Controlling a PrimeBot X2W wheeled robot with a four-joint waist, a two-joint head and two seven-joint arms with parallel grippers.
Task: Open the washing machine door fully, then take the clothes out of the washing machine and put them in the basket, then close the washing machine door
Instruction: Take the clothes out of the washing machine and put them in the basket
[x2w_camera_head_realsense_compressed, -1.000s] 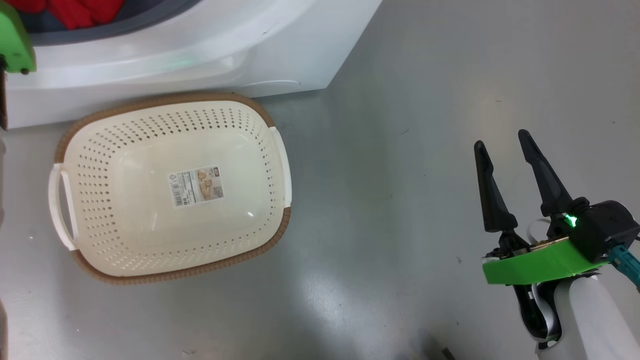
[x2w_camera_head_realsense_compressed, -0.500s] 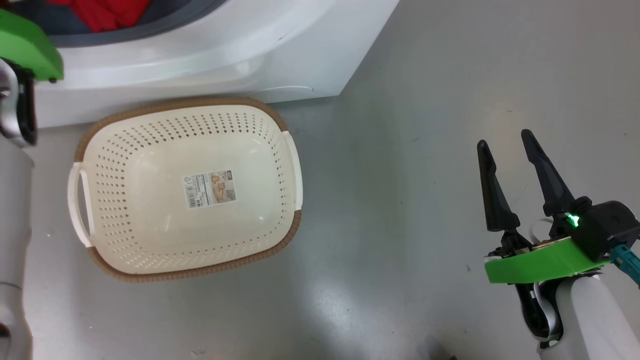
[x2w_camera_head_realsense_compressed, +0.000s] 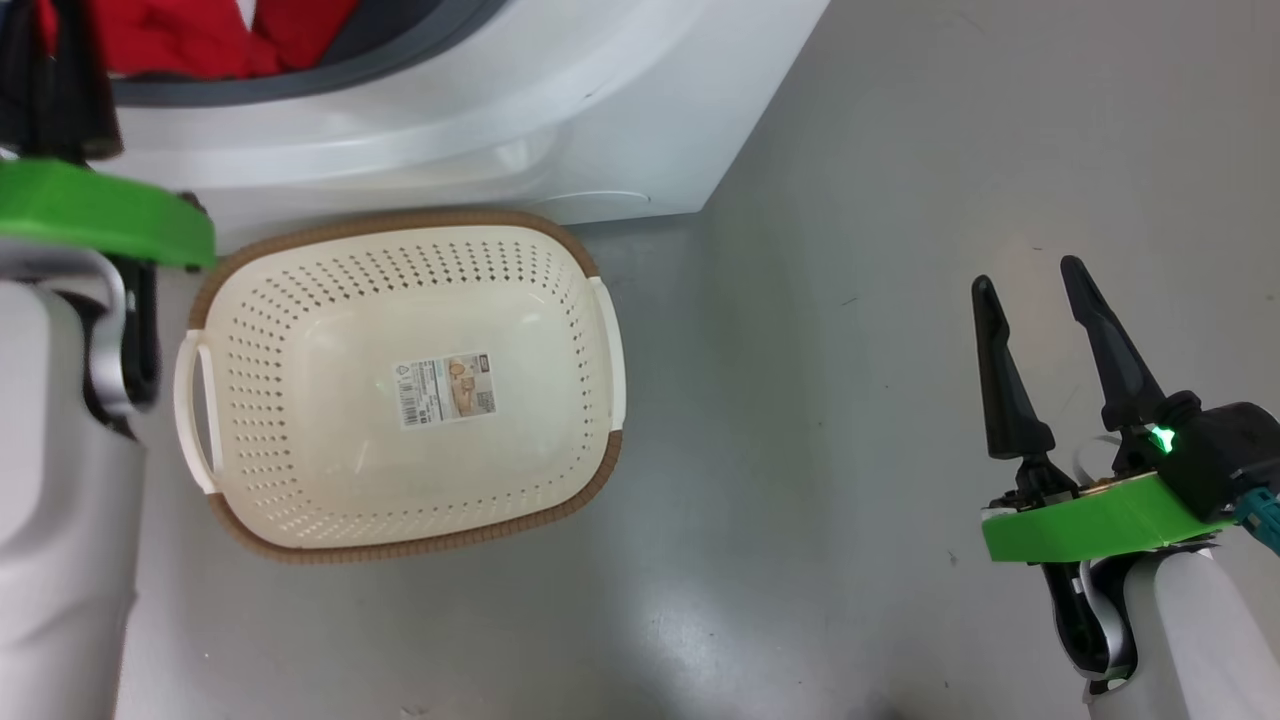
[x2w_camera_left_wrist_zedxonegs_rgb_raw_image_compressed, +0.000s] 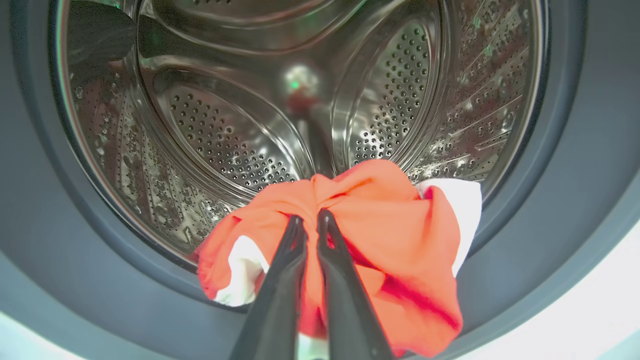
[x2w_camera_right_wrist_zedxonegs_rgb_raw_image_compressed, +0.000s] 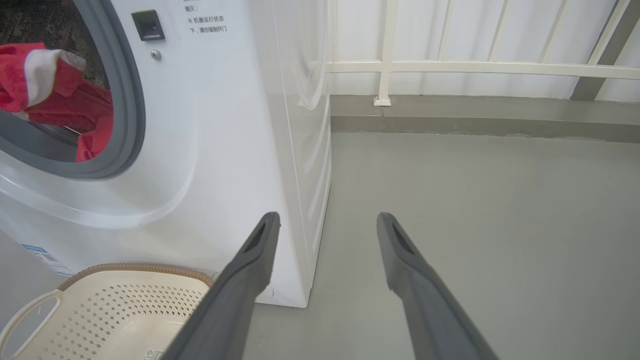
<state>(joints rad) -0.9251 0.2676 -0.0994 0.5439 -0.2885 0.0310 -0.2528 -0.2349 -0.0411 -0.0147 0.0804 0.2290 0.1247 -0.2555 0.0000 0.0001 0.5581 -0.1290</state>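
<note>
In the left wrist view my left gripper is shut on the clothes, a bright red bundle with white trim held at the mouth of the steel drum. The bundle hangs over the grey rubber ring of the washing machine. The cream basket sits on the floor right in front of the machine, with nothing in it but a sticker. My right gripper hovers open over bare floor to the basket's right. The washing machine door is out of view.
Grey floor stretches to the right of the machine and basket. A white railing and a low grey kerb run along the back. My left forearm stands beside the basket's left handle.
The head camera has shifted, sliding the scene rightward. My left arm has drawn back from the drum toward me, and more red cloth shows at the opening. The right gripper has kept its place.
</note>
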